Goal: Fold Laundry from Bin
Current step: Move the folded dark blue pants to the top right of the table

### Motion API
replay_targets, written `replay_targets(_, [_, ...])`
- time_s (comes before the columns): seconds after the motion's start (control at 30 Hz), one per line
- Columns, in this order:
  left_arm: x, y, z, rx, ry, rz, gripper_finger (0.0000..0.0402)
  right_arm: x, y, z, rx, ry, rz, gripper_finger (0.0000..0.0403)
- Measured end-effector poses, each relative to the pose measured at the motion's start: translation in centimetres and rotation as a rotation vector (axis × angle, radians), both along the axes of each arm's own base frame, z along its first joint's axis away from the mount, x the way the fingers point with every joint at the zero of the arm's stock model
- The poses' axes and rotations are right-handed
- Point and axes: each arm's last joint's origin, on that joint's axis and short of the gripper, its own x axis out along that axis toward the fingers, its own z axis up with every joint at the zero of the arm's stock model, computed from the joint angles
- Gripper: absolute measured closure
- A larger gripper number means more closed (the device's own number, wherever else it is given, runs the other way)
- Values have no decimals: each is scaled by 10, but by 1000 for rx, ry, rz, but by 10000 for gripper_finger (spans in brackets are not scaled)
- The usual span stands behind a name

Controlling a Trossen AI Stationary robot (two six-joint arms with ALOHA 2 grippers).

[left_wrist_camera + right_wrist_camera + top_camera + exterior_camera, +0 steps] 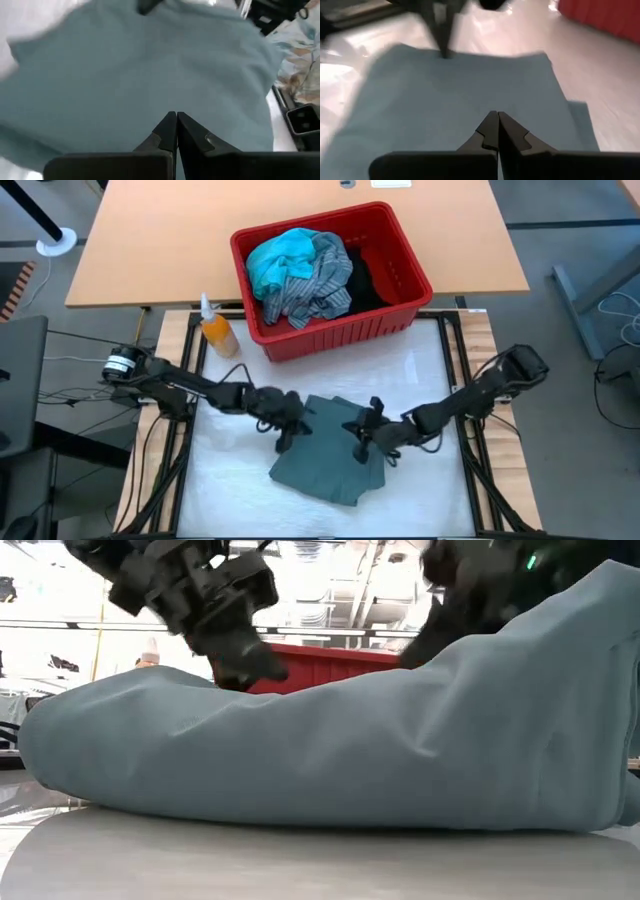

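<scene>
The grey-green garment (330,455) lies folded on the white table top, in front of the red bin (335,332). The bin holds the turquoise garment (280,258), the striped shirt (315,285) and the black garment (365,280). My left gripper (288,430) is shut at the folded garment's left edge. My right gripper (365,435) is shut over the garment's middle right. Each wrist view looks past shut fingertips (176,116) (496,116) onto the cloth (125,75) (460,95). My left gripper points its shut fingers down at the garment's left edge (445,56), as the right wrist view shows. I cannot tell whether the tips touch the cloth. My right gripper hangs shut over the garment's top layer (492,100). No cloth shows between its fingers, and I cannot tell whether it touches.
A spray bottle of orange liquid (215,330) stands left of the bin at the table's far left. A wooden table (150,240) lies under and beyond the bin. Bare white table top (230,480) lies near and left of the garment.
</scene>
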Motion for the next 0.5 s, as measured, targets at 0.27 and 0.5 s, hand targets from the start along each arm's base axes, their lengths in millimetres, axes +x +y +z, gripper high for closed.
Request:
replay_targets(0.27, [-16,-8,-40,-17,192,278,401,9,-11,-56,-47,196,-74,376])
replay_targets(0.5, [-15,-7,-23,-99,16,430,402,15,-17,-39,-39,149,-87,376])
